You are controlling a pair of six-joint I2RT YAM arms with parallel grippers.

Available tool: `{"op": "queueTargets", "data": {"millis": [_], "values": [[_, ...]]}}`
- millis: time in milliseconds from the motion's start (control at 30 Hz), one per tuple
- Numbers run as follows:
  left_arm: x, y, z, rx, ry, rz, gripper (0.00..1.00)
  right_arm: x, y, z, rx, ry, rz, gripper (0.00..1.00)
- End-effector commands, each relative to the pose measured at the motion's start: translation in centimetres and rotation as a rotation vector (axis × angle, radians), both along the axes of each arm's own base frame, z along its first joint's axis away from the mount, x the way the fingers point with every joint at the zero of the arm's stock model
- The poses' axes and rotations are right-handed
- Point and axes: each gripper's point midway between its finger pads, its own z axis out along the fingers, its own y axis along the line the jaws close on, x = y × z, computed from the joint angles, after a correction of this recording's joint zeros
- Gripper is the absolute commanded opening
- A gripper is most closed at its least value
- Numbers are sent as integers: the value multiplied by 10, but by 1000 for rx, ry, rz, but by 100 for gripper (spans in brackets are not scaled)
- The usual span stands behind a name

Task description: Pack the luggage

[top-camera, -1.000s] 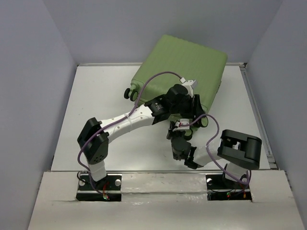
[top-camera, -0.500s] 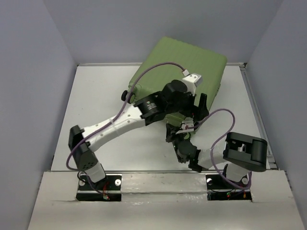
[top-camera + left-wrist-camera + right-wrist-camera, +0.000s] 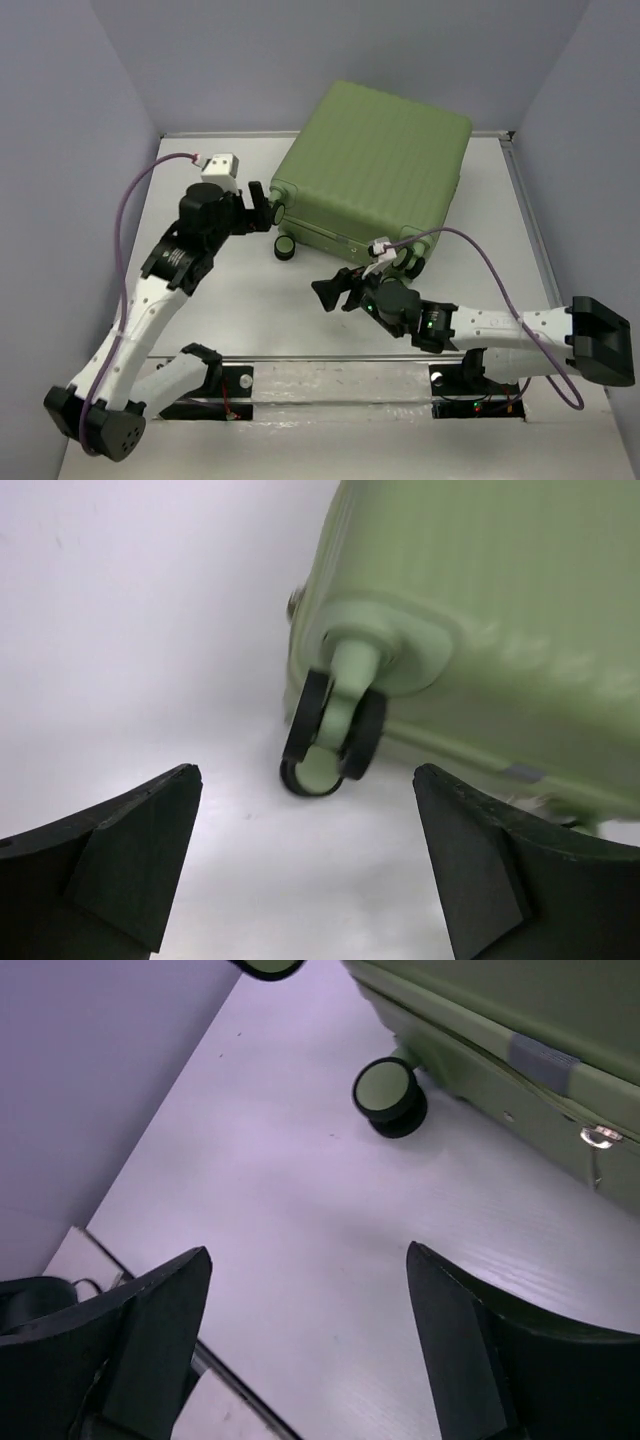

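Observation:
The luggage [image 3: 380,160], a light-green ribbed hard-shell suitcase, lies shut and flat at the back of the table. My left gripper [image 3: 262,207] hangs open beside its left corner. In the left wrist view the left gripper [image 3: 305,772] faces a black wheel with a green hub [image 3: 330,735] and holds nothing. My right gripper [image 3: 335,292] stands open in front of the suitcase, well above the table. Between its fingers the right gripper [image 3: 308,1250] shows only bare table, with a wheel [image 3: 388,1095] and the zipper pull [image 3: 598,1140] beyond.
Grey walls close in the white table [image 3: 220,300] on the left, back and right. A raised rail [image 3: 535,240] runs along the right edge. The white front board [image 3: 330,410] carries both arm bases. Purple cables [image 3: 125,230] loop off the arms.
Both arms have pulled away from the suitcase's front edge, the left swinging out to the left corner, the right back toward the front. Both grippers have opened.

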Motion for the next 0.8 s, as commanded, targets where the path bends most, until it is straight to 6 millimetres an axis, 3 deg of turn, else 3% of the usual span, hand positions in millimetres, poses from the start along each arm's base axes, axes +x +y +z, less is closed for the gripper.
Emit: {"op": "queueTargets", "data": {"millis": [0,33,167,333,400,533,567,600,700,733,767], "values": [[6,-9,-56,99,130,-111,99,-31,6,12,-148,127,166,87],[9,-16,-57,94,133,-141,99,-35,0,8,-197,134,179,88],[19,-30,-51,98,140,-210,99,-29,-18,48,-173,74,131,90],[35,-29,-68,141,195,-185,99,-15,-47,95,-176,-10,35,93],[37,-34,-73,131,204,-204,99,-10,-54,104,-178,-31,6,94],[45,-35,-87,146,240,-194,98,15,-83,120,-201,-54,-99,96],[46,-35,-87,144,242,-195,96,34,-102,127,-189,-52,-167,96],[47,-37,-89,141,244,-202,94,40,-105,127,-186,-46,-152,96],[48,-38,-89,139,243,-202,86,69,-132,134,-177,-30,-225,96],[50,-38,-89,140,242,-201,83,86,-151,134,-181,-19,-285,96],[52,-39,-89,138,239,-202,75,96,-161,135,-189,-16,-320,96]]}}
